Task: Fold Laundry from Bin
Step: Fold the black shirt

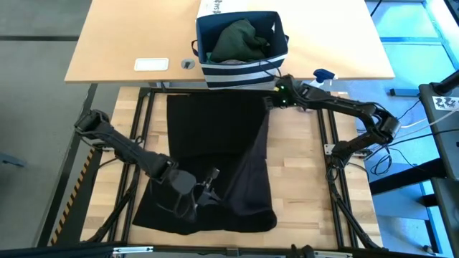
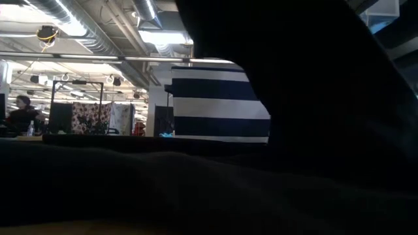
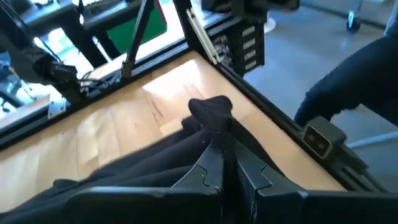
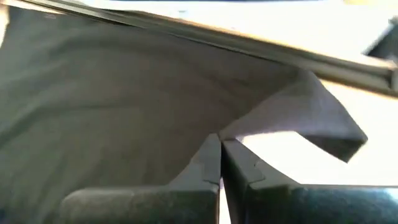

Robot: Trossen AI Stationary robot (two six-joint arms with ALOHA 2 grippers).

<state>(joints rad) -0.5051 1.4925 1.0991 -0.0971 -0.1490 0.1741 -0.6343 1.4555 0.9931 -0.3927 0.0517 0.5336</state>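
Note:
A black garment (image 1: pixel 215 143) lies spread over the wooden table, its near hem by the table's near edge. My left gripper (image 1: pixel 208 183) is shut on it near its middle, toward the near side. My right gripper (image 1: pixel 271 102) is shut on its far right corner, just in front of the bin (image 1: pixel 244 72). A ridge of cloth runs slanting between the two grippers. The navy bin with white stripes stands at the far edge and holds a dark green garment (image 1: pixel 240 39). In the low view, black cloth (image 2: pixel 313 98) fills most of the picture, with the bin's stripes (image 2: pixel 219 104) behind it. My left gripper pinches a bunched fold of the black garment between its two fingers; a knob of cloth (image 3: pixel 210 113) sticks out past the fingertips. The fingers slant down from the table's left. The pinched cloth is raised well above the table and the rest lies on the table. My right gripper pinches the garment's edge (image 4: pixel 249 127) beside its far right corner between its two fingers. The corner flap (image 4: pixel 323 124) stands free beyond them. The fingers slant down from the table's right. The cloth rises to the hold and the rest lies on the table.
A white printed box (image 1: pixel 222 7) stands behind the bin. A white flat thing (image 1: pixel 151 64) lies on the far light table, and a blue-topped spray bottle stands at the wooden table's far right edge. Black frame rails (image 1: pixel 326 143) run along the wooden table's sides. Bare wood (image 1: pixel 308 186) shows right of the garment.

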